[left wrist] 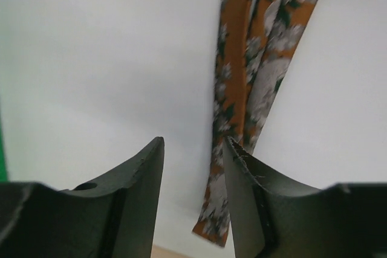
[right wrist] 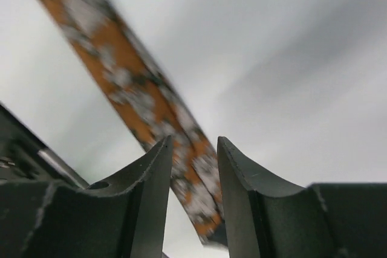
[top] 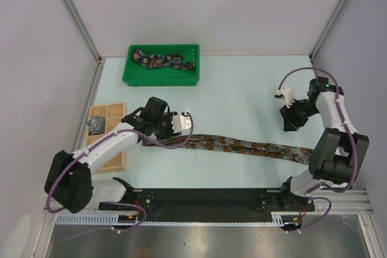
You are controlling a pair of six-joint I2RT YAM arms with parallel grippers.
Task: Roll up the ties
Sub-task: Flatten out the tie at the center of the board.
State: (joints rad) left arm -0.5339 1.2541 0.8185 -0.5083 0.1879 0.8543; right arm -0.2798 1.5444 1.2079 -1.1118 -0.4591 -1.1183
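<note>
**Both grippers spread, rust-brown tie flat on the table**

The green tray [top: 162, 80] sits at the far side of the table [top: 242, 101] and holds the dark navy floral tie [top: 166, 61], which lies crumpled along its length. On the near side of the tray, the rust-brown tie [top: 242, 146] is stretched across the table. It starts roughly below the tray's left half and runs well off to the right. Left of the tray and nearer the arm bases stands the wooden compartment box [top: 112, 152]. A grey-blue tie [top: 97, 126] is bundled in one of its far-left compartments.

The left gripper [left wrist: 192, 144] hovers just to the near side of the tray, over the left part of the rust-brown tie. Its jaws stand apart with nothing between them. In its wrist view the tie lies doubled, one end just beside the right-hand finger.

The right gripper [right wrist: 195, 143] is well to the right of the tray, with its jaws also parted. Its wrist view is blurred, and the tie seems to lie beneath the fingers rather than between them.
</note>
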